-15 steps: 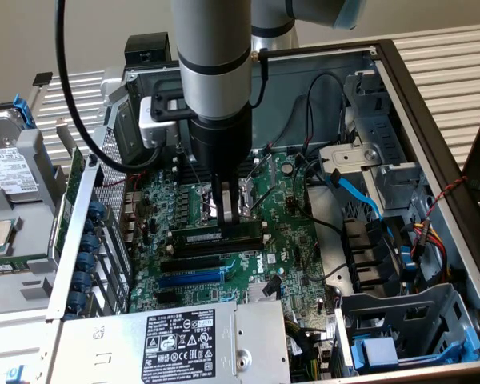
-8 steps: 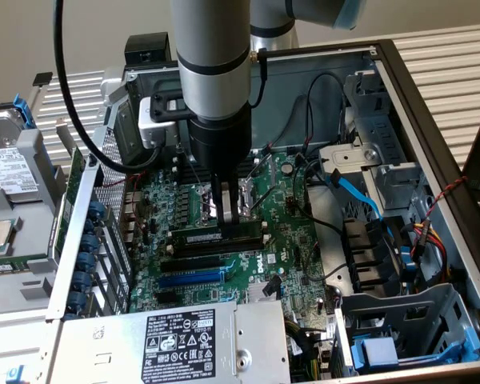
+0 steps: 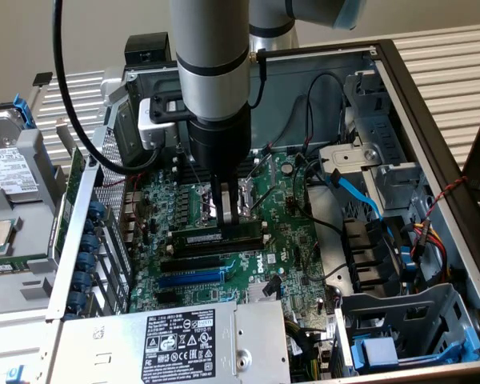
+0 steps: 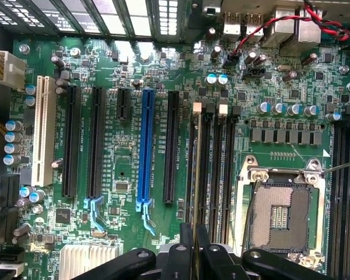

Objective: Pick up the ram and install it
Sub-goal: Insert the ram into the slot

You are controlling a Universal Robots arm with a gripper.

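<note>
The gripper (image 3: 230, 221) clamped the ram (image 3: 197, 238), held on edge at the slots (image 4: 226, 169). It perhaps sat partly in one.

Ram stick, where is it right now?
In the exterior view's middle, the ram is held on edge by the gripper, at the black memory slots beside the CPU socket.

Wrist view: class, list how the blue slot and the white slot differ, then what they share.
The blue slot is blue, the white slot white. The blue slot ends in a pale blue latch; the white slot shows none. Both are empty, parallel, on the board.
</note>
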